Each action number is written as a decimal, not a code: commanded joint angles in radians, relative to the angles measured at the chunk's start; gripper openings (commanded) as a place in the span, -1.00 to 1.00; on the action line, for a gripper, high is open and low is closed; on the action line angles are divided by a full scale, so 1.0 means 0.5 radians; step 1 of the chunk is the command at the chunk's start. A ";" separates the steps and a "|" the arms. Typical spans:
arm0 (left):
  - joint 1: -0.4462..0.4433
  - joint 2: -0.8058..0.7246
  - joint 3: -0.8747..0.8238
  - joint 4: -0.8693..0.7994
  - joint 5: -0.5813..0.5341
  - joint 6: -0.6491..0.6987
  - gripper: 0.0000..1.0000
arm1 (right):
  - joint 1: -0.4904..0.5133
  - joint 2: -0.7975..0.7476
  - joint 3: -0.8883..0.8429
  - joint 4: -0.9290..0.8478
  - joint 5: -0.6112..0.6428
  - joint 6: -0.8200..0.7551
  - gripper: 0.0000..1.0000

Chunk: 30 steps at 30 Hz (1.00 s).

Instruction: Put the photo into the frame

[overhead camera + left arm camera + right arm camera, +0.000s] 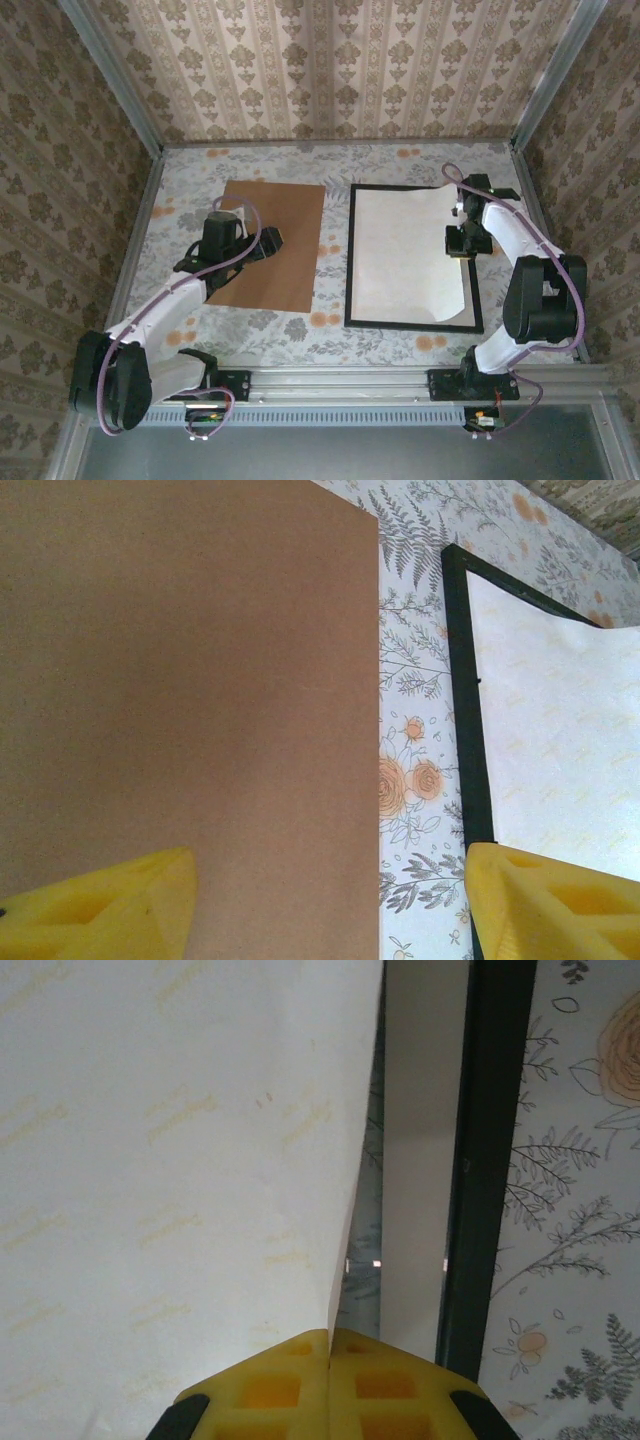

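The black frame (pixel 349 262) lies flat on the right half of the table. The photo (pixel 405 250) rests inside it with its white, faintly yellow-marked reverse up and its right edge lifted. My right gripper (pixel 462 240) is shut on that lifted edge. In the right wrist view the yellow fingertips (pixel 330 1345) pinch the photo (pixel 170 1160), with the frame's right bar (pixel 490 1160) just beside them. My left gripper (pixel 268 243) hovers open over the brown backing board (pixel 270 245); its yellow fingers (pixel 100 910) straddle the board's right edge, and nothing is between them.
The backing board (pixel 190 700) lies left of the frame (pixel 465 700), with a strip of floral tablecloth (pixel 415 760) between them. Patterned walls enclose the table on three sides. The arm bases sit on a rail at the near edge.
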 commanded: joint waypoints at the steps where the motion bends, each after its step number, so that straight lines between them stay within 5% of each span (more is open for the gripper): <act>1: -0.004 0.011 0.044 0.006 0.034 0.041 0.44 | -0.010 -0.026 -0.039 0.058 -0.098 0.052 -1.00; 12: -0.006 0.008 0.047 0.006 0.028 0.046 0.44 | -0.035 0.030 -0.051 0.075 -0.028 0.081 -0.68; 30: -0.004 0.001 0.035 -0.025 -0.002 0.065 0.48 | -0.208 0.151 -0.040 0.465 0.195 0.319 0.69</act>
